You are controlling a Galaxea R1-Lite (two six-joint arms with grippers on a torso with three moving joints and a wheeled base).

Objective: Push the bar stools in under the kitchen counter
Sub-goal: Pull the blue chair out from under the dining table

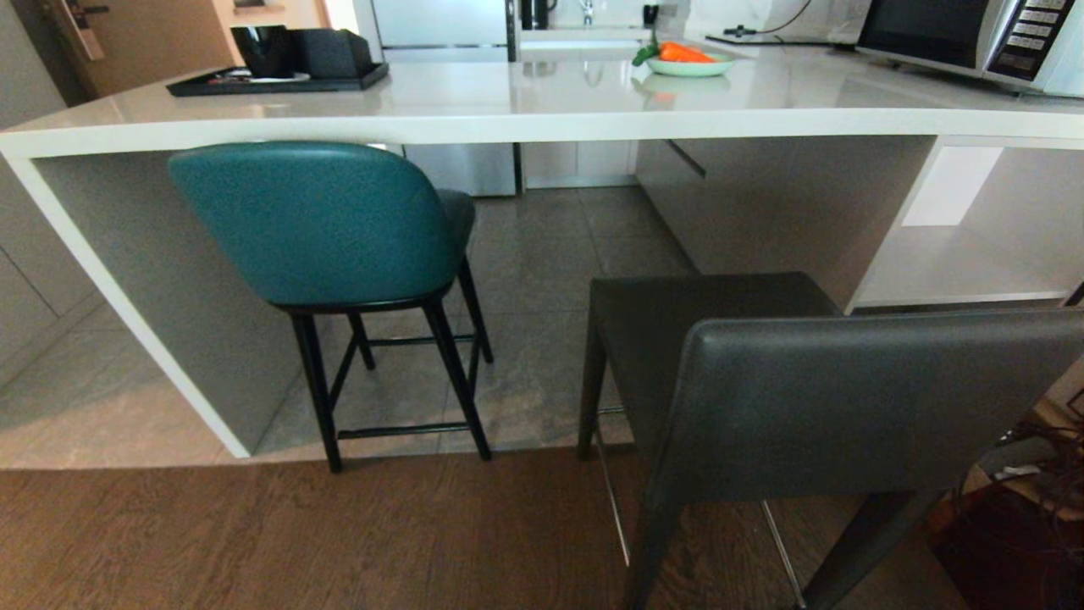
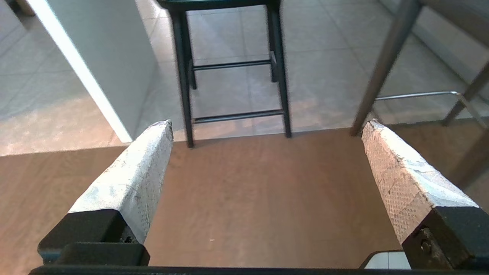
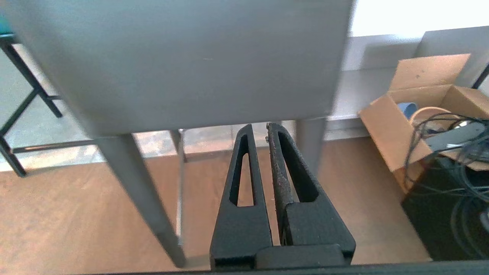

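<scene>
Facing the table [image 1: 542, 119], stretching across the whole head view, with a thick white edge and a grey side panel on the left. Risking here a knock of a stool back against that edge if pushing too fast, and so shaking the tray [image 1: 279, 80] and the bowl [image 1: 690, 63] sitting on top.

Finding the grey stool [image 1: 813, 398] well out from the table, standing on the wooden floor close in front, seat pointing toward the opening. Risking tipping it forward if pressing only on the top of the back, and turning it toward the white shelves on the right if pushing off centre. Having open tiled floor ahead, but little room on the right, with a box [image 3: 420, 114] and cables [image 3: 458, 152] lying near its legs.

Finding the teal stool [image 1: 322, 224] almost in, seat under the table, rear legs at the line between tile and wood. Standing near the side panel, so risking scraping it if drifting left. Not being able to tell whether its back is clearing the edge.

Holding the left end effector [image 2: 267, 124] low over the wood, fingers wide apart, gripping nothing, pointing at the teal stool's legs. Holding the right end effector [image 3: 259, 126] just behind the grey stool's back, fingers pressed together and empty; probably risking slipping off the smooth back with such a narrow tip.
</scene>
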